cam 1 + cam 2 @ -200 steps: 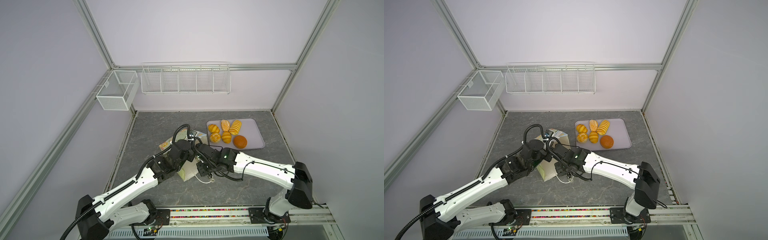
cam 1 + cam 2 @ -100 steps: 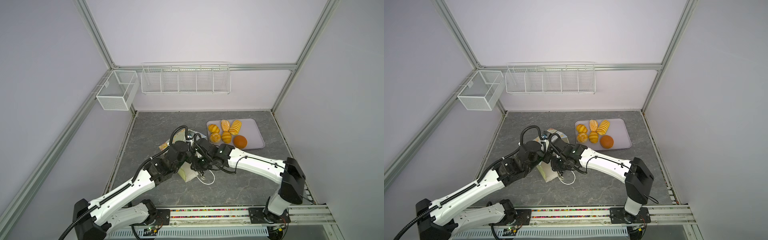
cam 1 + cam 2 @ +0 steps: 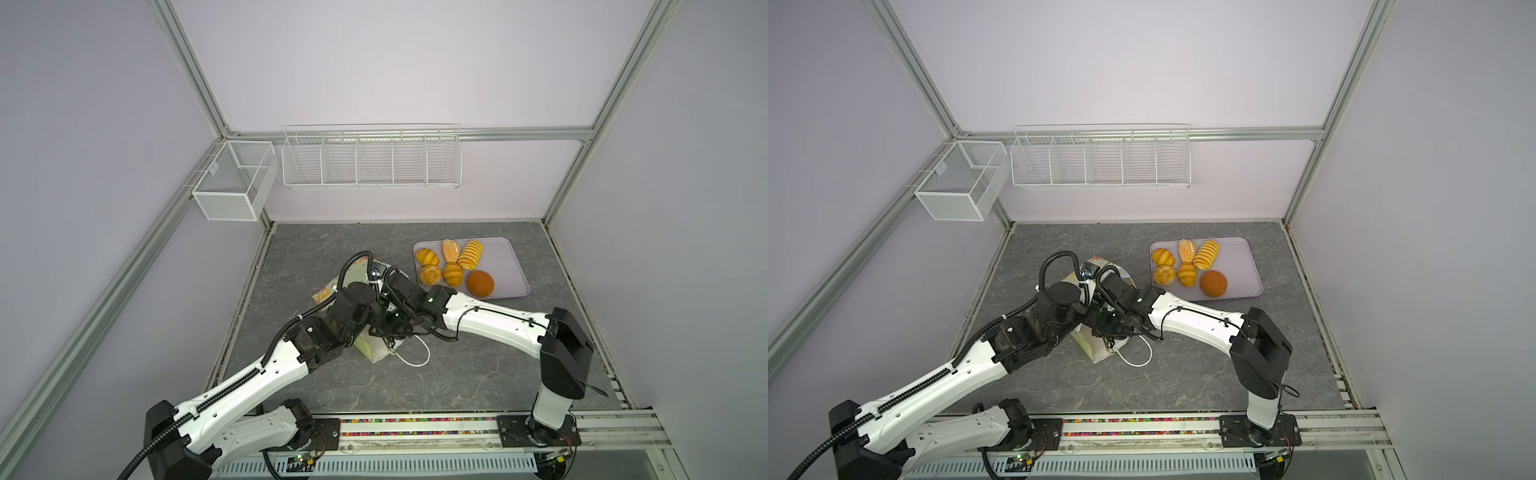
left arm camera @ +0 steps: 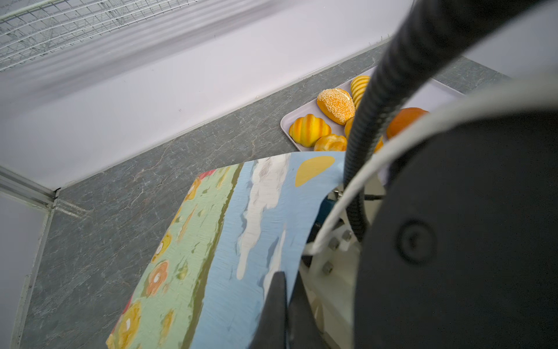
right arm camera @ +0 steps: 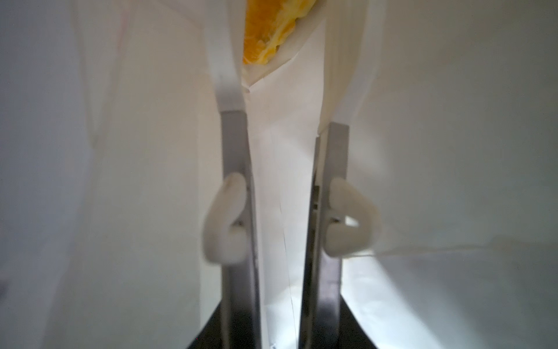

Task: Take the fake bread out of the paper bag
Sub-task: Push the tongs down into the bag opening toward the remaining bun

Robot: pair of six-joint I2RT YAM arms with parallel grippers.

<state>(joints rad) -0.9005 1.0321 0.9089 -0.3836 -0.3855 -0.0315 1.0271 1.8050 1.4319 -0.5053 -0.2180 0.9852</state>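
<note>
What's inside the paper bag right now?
Inside the paper bag, the right gripper reaches in, jaws slightly apart, toward one orange-yellow fake bread piece at the far end. The bag's paper covers most of it; anything beyond is hidden.

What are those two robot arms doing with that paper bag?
They are emptying toy bread out of the pale yellow-green paper bag. The left gripper is shut on the bag's edge, pinching it. The right gripper is inside the bag with its jaws open, pointing at one golden-orange toy pastry deep in there, not gripping it. Six orange toy pastries sit on the flat lilac tray.
</note>
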